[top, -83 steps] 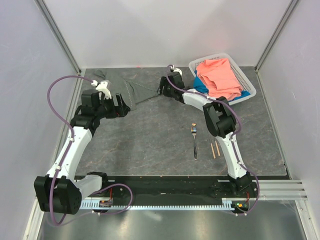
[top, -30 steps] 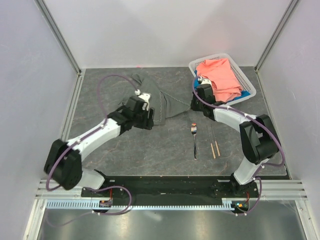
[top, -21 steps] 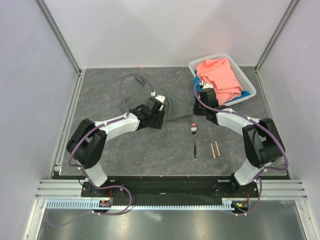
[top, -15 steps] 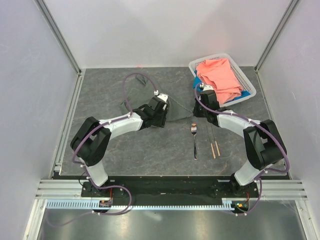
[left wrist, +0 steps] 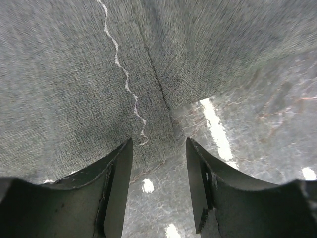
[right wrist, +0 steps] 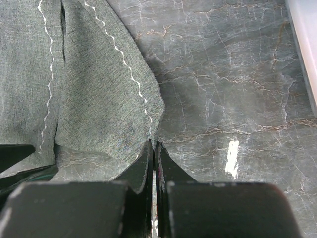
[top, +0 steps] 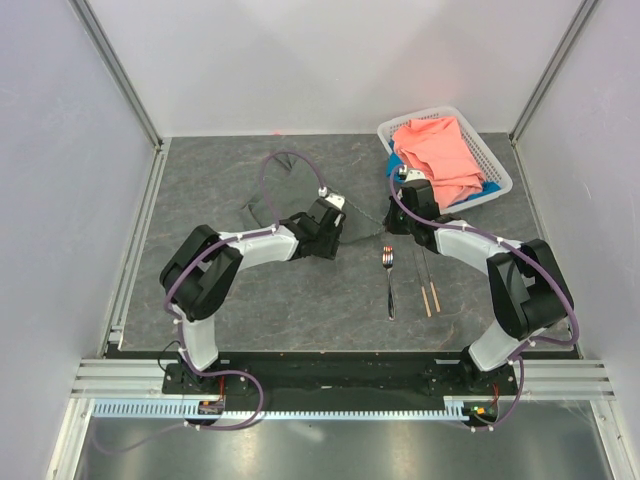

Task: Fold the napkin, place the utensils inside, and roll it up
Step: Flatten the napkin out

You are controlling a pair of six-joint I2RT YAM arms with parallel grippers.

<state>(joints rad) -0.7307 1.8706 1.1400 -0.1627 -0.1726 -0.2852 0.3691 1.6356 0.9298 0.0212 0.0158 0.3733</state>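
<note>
The dark grey napkin (top: 262, 205) lies bunched on the table's middle, stretched thin toward the right. My right gripper (top: 392, 226) is shut on its corner, and in the right wrist view the cloth (right wrist: 94, 94) runs up into the closed gripper tips (right wrist: 153, 144). My left gripper (top: 333, 238) hovers over the napkin's near edge (left wrist: 99, 74). It is open (left wrist: 158, 148), with that edge between its fingers. The silver fork (top: 389, 285) and the wooden chopsticks (top: 430, 290) lie side by side in front of the right gripper.
A white basket (top: 500, 186) stands at the back right, holding a salmon-pink cloth (top: 440, 155) and a blue cloth (top: 400, 178). Its edge (right wrist: 304, 39) shows in the right wrist view. Grey walls enclose the table on three sides.
My left arm swung right toward the table's middle and its jaws narrowed somewhat. The napkin was dragged right and bunched up, after the right gripper shut on its corner.
</note>
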